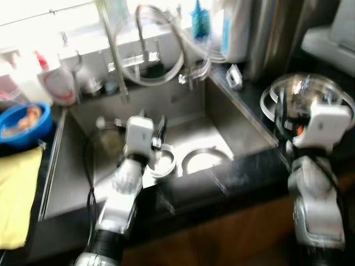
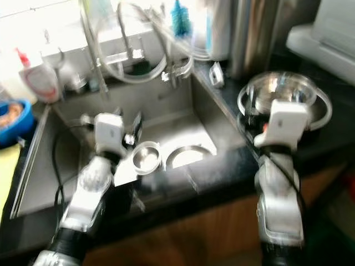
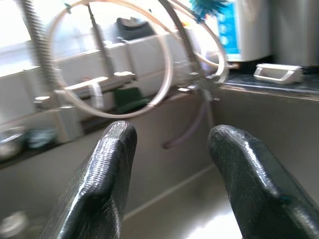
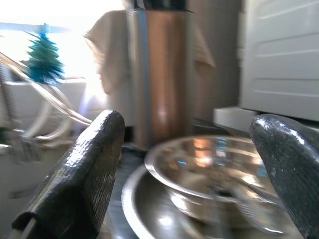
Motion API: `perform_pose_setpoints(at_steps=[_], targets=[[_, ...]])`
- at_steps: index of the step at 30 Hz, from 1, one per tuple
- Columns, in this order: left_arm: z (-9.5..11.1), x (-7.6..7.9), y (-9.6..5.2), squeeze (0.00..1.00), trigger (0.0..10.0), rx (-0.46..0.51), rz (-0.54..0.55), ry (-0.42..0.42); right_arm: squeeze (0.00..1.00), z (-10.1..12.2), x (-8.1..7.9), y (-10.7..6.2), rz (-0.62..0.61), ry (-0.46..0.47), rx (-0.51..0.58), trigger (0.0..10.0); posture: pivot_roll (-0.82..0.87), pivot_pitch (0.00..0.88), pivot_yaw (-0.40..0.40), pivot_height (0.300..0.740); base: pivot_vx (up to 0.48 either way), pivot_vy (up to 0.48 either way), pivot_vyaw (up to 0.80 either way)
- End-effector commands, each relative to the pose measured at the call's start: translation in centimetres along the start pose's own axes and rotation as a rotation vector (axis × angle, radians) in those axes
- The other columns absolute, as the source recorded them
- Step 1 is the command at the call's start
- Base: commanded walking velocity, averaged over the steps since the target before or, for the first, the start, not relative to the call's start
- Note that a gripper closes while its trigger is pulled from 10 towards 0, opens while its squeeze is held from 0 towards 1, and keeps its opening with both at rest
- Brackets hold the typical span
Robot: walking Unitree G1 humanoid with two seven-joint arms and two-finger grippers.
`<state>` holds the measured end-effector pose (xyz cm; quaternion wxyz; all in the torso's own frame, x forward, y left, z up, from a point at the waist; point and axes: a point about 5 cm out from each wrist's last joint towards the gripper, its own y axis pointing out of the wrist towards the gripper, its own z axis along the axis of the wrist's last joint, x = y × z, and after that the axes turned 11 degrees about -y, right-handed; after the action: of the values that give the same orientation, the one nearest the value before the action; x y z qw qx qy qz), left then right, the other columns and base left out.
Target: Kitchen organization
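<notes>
**A:** You're looking down at a dark kitchen counter (image 1: 244, 172) with a steel sink (image 1: 222, 119) set into it, under a bright window. The head views are blurred.

**B:** Where are your arms?

**A:** Your left gripper (image 1: 161, 130) is over the sink basin, jaws well apart with nothing between them; the left wrist view shows both fingers (image 3: 99, 184) spread, pointing at the far sink wall and the looping faucet hoses (image 3: 164, 74). Just beside it, on the near side, sits a small steel bowl (image 2: 146, 157), with a wider steel dish (image 2: 186, 155) to its right.

**B:** And the right one?

**A:** Your right gripper (image 4: 194, 169) is over the counter right of the sink, jaws wide and empty. It's at a shiny steel bowl (image 4: 219, 174) nested in a wider steel dish (image 2: 321, 108). I can't tell whether the fingers touch the rim.

**B:** What else is around?

**A:** To the far left, a blue bowl (image 1: 25, 124) and a white bottle with a red cap (image 1: 55, 83); a yellow cloth (image 1: 16, 194) lies nearer on the left. Behind the steel bowl stands a tall metal cylinder (image 4: 159, 74), with a teal brush (image 4: 45, 57) at the window and a white appliance (image 4: 279, 55) at far right.
</notes>
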<state>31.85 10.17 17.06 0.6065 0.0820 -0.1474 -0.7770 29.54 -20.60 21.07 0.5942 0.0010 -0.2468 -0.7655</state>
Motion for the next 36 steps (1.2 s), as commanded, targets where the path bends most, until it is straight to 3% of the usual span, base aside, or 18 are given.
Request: perform_pose_setpoints(at_steps=[1,7,11,17,20,25,36], targets=[[0.4,-0.8,-0.2,0.00,10.0,0.019,0.022,0.020,0.00,1.3,-0.6,0.2,0.022,0.025,0.053,10.0,-0.24,0.000,0.136,0.740,0.000,0.000,0.00],[0.4,-0.9,-0.2,0.00,10.0,0.023,0.025,0.018,0.00,2.7,-1.4,0.3,0.064,0.025,0.107,10.0,-0.24,0.000,0.137,0.740,0.000,0.000,0.00],[0.3,-0.9,-0.2,0.00,10.0,0.018,0.027,0.019,0.00,3.7,-2.2,0.2,0.121,-0.029,0.145,10.0,-0.24,0.000,0.137,0.740,0.000,0.000,0.00],[0.2,-1.0,-0.3,0.00,10.0,0.009,0.028,0.017,0.00,3.0,-2.1,-0.6,0.048,-0.164,0.086,10.0,-0.24,0.000,0.136,0.740,0.000,0.000,0.00],[0.0,-1.0,-0.4,0.00,10.0,0.003,0.028,0.015,0.00,2.4,-2.1,-1.4,0.028,-0.182,0.070,10.0,-0.24,0.000,0.136,0.740,0.000,0.000,0.00],[0.0,-0.9,-0.4,0.00,10.0,0.000,0.022,0.013,0.00,1.0,-2.2,-2.0,0.007,-0.188,-0.063,10.0,-0.24,0.000,0.138,0.740,0.000,0.000,0.00],[-0.5,-0.8,-0.9,0.00,10.0,-0.014,0.023,0.009,0.00,1.8,-1.4,-2.8,-0.065,-0.318,-0.095,10.0,-0.25,0.000,0.128,0.740,0.000,0.000,0.00]])
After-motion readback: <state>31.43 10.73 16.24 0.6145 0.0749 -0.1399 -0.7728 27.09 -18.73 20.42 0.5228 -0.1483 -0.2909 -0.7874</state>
